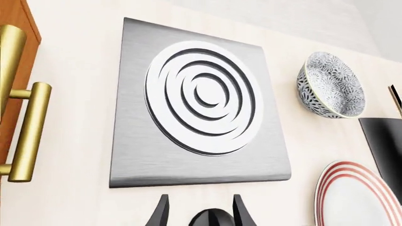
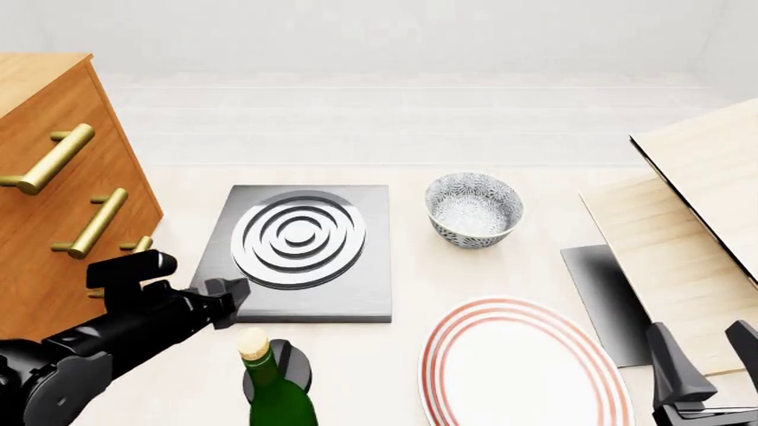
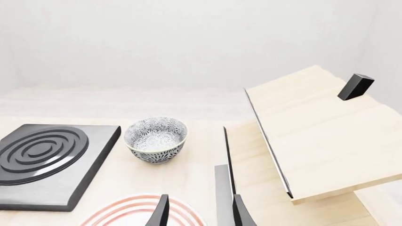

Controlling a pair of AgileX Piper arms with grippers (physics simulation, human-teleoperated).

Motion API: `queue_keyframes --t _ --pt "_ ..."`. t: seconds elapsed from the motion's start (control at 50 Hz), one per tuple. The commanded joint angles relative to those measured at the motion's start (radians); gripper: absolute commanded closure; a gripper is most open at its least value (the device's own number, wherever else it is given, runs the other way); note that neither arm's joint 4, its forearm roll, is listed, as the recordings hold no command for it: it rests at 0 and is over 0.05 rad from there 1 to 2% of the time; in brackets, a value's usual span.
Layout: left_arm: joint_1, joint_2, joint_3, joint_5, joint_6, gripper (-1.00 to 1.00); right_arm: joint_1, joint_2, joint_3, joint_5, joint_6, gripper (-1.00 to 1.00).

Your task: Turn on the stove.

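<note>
Nearest the front camera, a green bottle [image 2: 275,390] with a pale cork stands at the near edge of the table [image 2: 177,177], just in front of the stove [image 2: 302,253]. At far left is a wooden cabinet [image 2: 48,204] with brass bar handles [image 2: 95,222]. Right of the stove sits a patterned grey-and-white bowl [image 2: 474,209], apart from it. Nearer and to the right lies a white plate [image 2: 521,364] with red rings at its rim. Beyond it a dark flat panel [image 2: 604,302] lies partly under a pale wooden block [image 2: 687,222] with slanted boards.

Left of centre on the table lies the stove, a flat square slab of brushed grey metal with rounded edges, bearing one large round burner [image 1: 204,96] of concentric silver-white rings. A small black knob [image 1: 212,217] shows between the left fingers in the left wrist view.

Reaching in from the lower left, the left gripper [image 2: 225,297] is at the stove's near left corner; its fingers [image 1: 159,212] are spread apart on either side of the knob, and whether they touch it I cannot tell. Down at the lower right, the right gripper [image 2: 705,351] has its fingers [image 2: 669,359] spread too, holding nothing, over the table beside the plate.
</note>
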Motion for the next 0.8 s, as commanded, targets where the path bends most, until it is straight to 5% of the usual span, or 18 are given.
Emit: queue_keyframes --t 0.02,0.38,0.46,0.8 --pt "-0.037 0.125 -0.035 -0.023 -0.023 -1.0 -0.001 -0.001 0.0 0.012 -0.002 -1.0" --pt "-0.128 0.053 -0.076 0.186 -0.023 -1.0 0.014 -0.005 0.0 0.029 -0.008 -1.0" --pt "-0.108 0.044 -0.086 0.238 0.026 -1.0 0.014 -0.005 0.0 0.031 -0.008 -1.0" --pt "-0.1 0.14 -0.075 0.185 0.056 -1.0 0.022 -0.005 0.0 0.038 -0.004 -1.0"
